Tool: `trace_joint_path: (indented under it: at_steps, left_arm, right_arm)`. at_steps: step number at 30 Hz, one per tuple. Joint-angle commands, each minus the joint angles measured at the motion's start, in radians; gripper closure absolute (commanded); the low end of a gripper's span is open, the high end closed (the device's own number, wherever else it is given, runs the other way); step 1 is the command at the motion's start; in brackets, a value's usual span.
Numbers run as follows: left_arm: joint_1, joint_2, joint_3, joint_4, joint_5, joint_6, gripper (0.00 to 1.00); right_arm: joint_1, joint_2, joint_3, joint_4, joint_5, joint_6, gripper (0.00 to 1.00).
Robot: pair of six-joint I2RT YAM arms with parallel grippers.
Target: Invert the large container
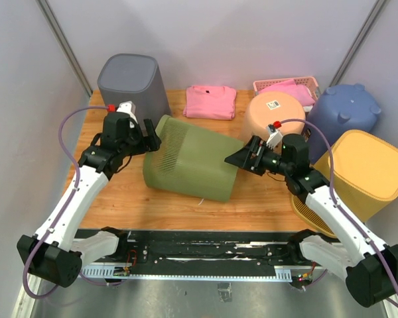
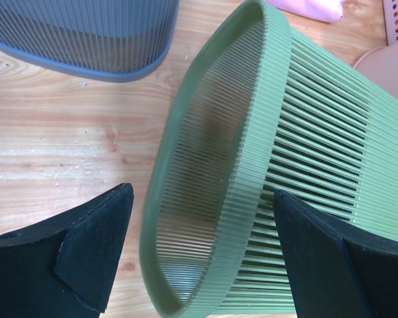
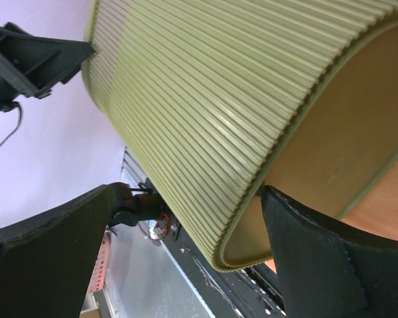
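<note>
The left pincer (image 1: 150,138) is gaping wide, its black fingers (image 2: 96,255) sitting either side of the open rim of the green bin (image 1: 192,159); I cannot tell whether they are touching it. Just behind this pincer a grey bin (image 1: 129,79) is standing, near the green rim but apart from it.

The right pincer (image 1: 235,159) is also spreading wide, with the edge of the green bin's closed base showing between its fingers. Close behind it a peach tub (image 1: 275,116) with a white label is standing. A yellow bin (image 1: 371,172) is sitting to the pincer's outer side, and a blue container (image 1: 345,112) and a pink basket (image 1: 304,85) are sitting further back. A folded pink cloth (image 1: 211,101) is lying at the far edge of the tabletop (image 1: 119,199).

The green bin is lying on its side between the two pincers, its mouth facing the left one and its base facing the right one.
</note>
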Motion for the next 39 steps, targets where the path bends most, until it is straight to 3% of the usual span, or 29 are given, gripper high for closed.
trace_joint_path:
  at_steps: [1, 6, 17, 26, 31, 39]
  left_arm:
    - [0.010, 0.018, -0.041, 0.007, -0.038, 0.009, 0.10]
    - [0.010, 0.018, -0.059, 0.023, -0.037, 0.014, 0.10]
    - [0.010, 0.015, -0.064, 0.059, 0.016, 0.017, 0.10]
    - [0.010, 0.005, -0.103, 0.133, 0.143, -0.032, 0.10]
    - [0.010, 0.004, -0.141, 0.198, 0.236, -0.091, 0.10]
    - [0.010, 0.036, -0.081, 0.191, 0.214, -0.102, 0.10]
  right_arm:
    - [0.010, 0.011, 0.011, 0.182, -0.151, 0.075, 0.05]
    - [0.019, -0.004, 0.048, 0.308, -0.219, 0.157, 0.05]
    - [0.172, 0.056, 0.264, 0.320, -0.173, 0.113, 0.05]
    - [0.292, 0.233, 0.445, 0.261, -0.040, -0.044, 0.05]
    - [0.314, 0.387, 0.629, 0.197, 0.030, -0.143, 0.05]
    - [0.313, 0.612, 0.841, 0.172, 0.020, -0.152, 0.06]
